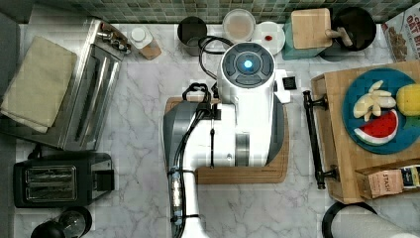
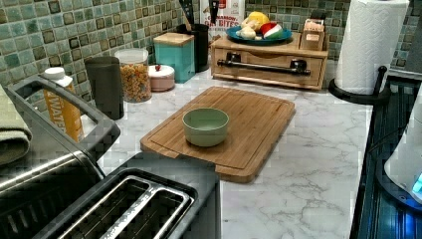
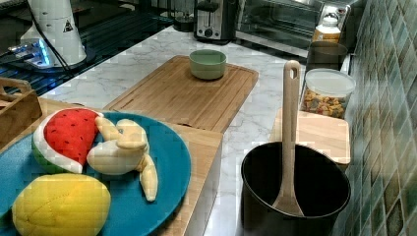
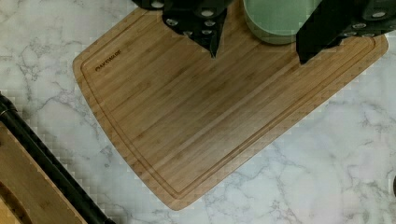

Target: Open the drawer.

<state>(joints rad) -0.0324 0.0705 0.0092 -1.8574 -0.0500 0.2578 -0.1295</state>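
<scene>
In the top view, going left to right, a toaster oven with a folded towel on top of it lies at about 9 o'clock on the marble desk, and a black toaster sits at 7 o'clock. At the centre the white arm reaches over the cutting board, covering most of it, its wrist pointing straight down and its round top cap with a blue light toward 12 o'clock. Along the 12 o'clock edge stand a dark cup, a clear jar and a teal canister with a wooden lid.

At 3 o'clock in the top view is the drawer, shut inside its low wooden box, with its long black bar handle facing the arm and well apart from it. A blue plate of toy fruit rests on top of the box.

In the wrist view the fingers are spread wide, holding nothing, hanging above the cutting board with the green bowl seen between them. The drawer's handle crosses one corner of that picture, beside the board and apart from the fingers.

In the left view the green bowl stands on the board near its middle, and the drawer sits at 1 o'clock, next to a paper towel roll.
</scene>
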